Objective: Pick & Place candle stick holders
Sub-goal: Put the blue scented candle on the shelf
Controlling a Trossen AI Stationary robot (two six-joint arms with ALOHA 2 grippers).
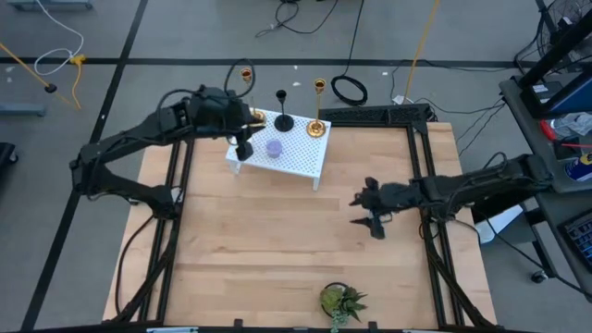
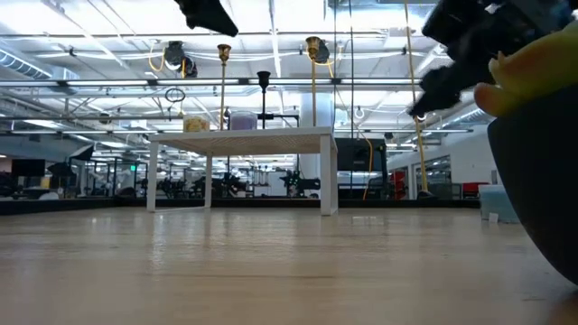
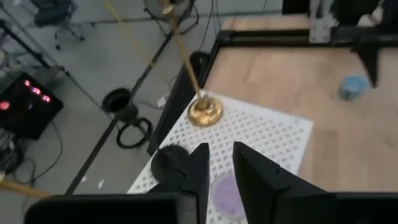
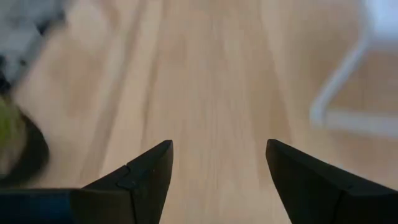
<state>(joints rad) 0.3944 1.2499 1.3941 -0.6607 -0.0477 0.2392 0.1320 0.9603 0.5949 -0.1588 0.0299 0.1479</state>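
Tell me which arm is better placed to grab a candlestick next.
Left, likely. The left gripper hovers nearly closed over the white rack holding the candle stick holders; the right gripper is mid-table, away from them.

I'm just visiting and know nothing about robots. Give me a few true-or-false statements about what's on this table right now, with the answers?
1. All three slim candle stick holders stand on the white perforated rack. True: the black one stands between two gold ones.
2. The right pincer grips a gold holder. False: it is open and empty, over bare wooden table.
3. The left pincer is above the rack. True: it hovers beside the purple round puck.
4. The small green potted plant sits on the rack. False: it sits at the table's near edge, far from the rack.
5. The left pincer holds the black holder. False: it holds nothing.
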